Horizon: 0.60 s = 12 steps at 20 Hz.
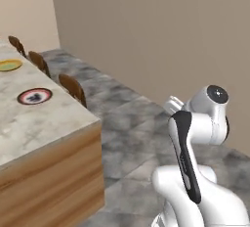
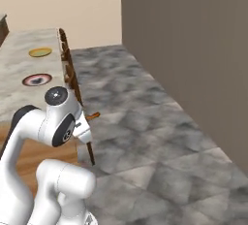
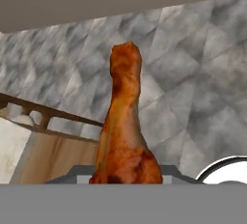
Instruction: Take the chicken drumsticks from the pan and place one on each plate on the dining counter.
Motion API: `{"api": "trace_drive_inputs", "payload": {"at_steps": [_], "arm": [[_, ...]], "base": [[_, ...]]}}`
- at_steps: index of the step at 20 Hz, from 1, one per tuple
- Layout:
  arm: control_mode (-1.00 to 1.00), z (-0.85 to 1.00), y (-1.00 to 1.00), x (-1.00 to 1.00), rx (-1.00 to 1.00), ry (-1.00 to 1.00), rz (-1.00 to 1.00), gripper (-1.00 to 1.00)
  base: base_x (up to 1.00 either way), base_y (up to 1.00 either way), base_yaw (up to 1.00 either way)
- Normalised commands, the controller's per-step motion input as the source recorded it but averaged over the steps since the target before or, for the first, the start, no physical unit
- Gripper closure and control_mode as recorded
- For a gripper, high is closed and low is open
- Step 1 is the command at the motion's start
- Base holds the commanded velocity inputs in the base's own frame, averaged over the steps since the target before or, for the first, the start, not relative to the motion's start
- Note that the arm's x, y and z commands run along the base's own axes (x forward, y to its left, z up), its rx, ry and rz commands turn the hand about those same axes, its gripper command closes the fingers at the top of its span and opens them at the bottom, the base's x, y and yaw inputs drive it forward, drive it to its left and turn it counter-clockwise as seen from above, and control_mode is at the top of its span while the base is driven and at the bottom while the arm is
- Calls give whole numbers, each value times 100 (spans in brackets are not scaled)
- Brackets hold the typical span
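While the gripper (image 3: 126, 177), closed on a chicken drumstick (image 3: 124, 121), hangs over bare floor right of the dining counter (image 1: 44, 123), any slip would drop it short of the far-left plates (image 1: 34, 96).

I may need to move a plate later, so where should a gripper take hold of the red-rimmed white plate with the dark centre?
Probably by its rim: the red-rimmed white plate lies flat on the beige-grey stone-topped dining counter, so only the thin edge gives purchase. Come from the counter's end nearest the robot, with one finger slid under the rim.
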Motion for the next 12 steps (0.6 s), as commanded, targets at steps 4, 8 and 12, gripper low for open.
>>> {"api": "trace_drive_inputs", "payload": {"at_steps": [4, 8, 12], "arm": [[100, 0, 0, 0, 0, 0, 0, 100], [100, 0, 0, 0, 0, 0, 0, 100], [100, 0, 0, 0, 0, 0, 0, 100]], "base": [[78, -100, 45], [72, -95, 56], [70, -74, 66]]}}
